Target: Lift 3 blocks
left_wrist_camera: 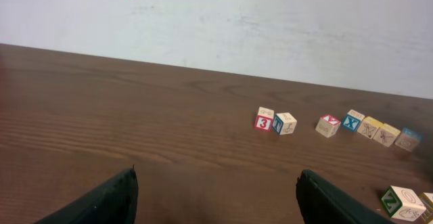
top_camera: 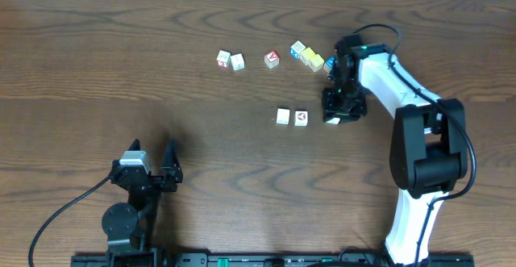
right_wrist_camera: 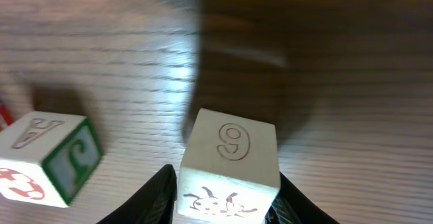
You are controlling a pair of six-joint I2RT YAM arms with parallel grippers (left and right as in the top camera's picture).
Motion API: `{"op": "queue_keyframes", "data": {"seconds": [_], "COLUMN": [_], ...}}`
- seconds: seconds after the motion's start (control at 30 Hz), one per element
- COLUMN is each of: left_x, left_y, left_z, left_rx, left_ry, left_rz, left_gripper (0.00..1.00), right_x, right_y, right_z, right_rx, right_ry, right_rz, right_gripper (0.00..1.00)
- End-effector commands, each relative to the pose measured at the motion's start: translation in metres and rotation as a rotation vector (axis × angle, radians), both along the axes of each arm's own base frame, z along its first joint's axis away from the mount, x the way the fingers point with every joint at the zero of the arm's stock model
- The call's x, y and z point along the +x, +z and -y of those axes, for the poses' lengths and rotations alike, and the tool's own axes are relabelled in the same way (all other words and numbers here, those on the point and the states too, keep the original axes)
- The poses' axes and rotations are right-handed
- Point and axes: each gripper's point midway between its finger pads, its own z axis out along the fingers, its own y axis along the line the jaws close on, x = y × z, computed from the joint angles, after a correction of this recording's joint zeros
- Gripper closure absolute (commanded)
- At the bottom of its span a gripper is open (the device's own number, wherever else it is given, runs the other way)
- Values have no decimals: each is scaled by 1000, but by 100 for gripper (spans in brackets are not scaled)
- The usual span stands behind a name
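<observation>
The right claw [top_camera: 337, 110] is opening around a cream-white block marked 9 [right_wrist_camera: 230, 153]; in the right wrist view its dark fingers [right_wrist_camera: 152, 198] are at the block's two opposite sides, with a printed animal face turned toward the camera. Whether this block is raised off the brown wooden worktop [top_camera: 121, 57] cannot be told, since its base is cut off by the picture's lower edge.

A second block marked J [right_wrist_camera: 51, 158], with a green-edged side, is seen just beside the first one, resting flat on the wood and apart from it; a third block [top_camera: 283, 116] is set just beyond the second, so that the three are lined up in a short row right of the worktop's middle.

Farther back, a loose line of other cubes is laid out, among them a red-faced cube [top_camera: 272, 59] and a yellow-faced cube [top_camera: 313, 60]; these are not touched by either arm.

The left claw [top_camera: 153, 152] is held wide open above bare wood near the front left, well apart from every cube; nothing is gripped by it.
</observation>
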Motion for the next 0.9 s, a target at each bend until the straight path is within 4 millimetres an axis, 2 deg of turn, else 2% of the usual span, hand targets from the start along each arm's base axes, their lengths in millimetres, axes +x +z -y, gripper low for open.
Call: {"op": "queue_keyframes", "data": {"seconds": [0.0,0.33,0.47,0.63,0.7,0.87], "left_x": [-1,-1,-1,-1,-1,-1], "left_y": [-15,-15,-15,-15,-15,-15], "left_z": [3,3,3,3,3,3], "left_rx": [-12,-12,-12,-12,-12,-12], "left_ry": [-18,-18,-18,-18,-18,-18], "left_rz": [-49,-49,-49,-49,-49,-49], "left_gripper": [25,25,25,25,25,25], "right_x": [-2,-7,-5,2,4,11], "right_y": [8,7,7,5,4,4], "right_z": [-13,-26,-24,-10,-10,-14], "right_rx": [17,16,-7,-99,-97,-89], "right_ry": [-17,21,16,-69,-84,-93], "right_rz": [6,7,16,42,52,80], "right_gripper": [61,63,66,59,53,52]}}
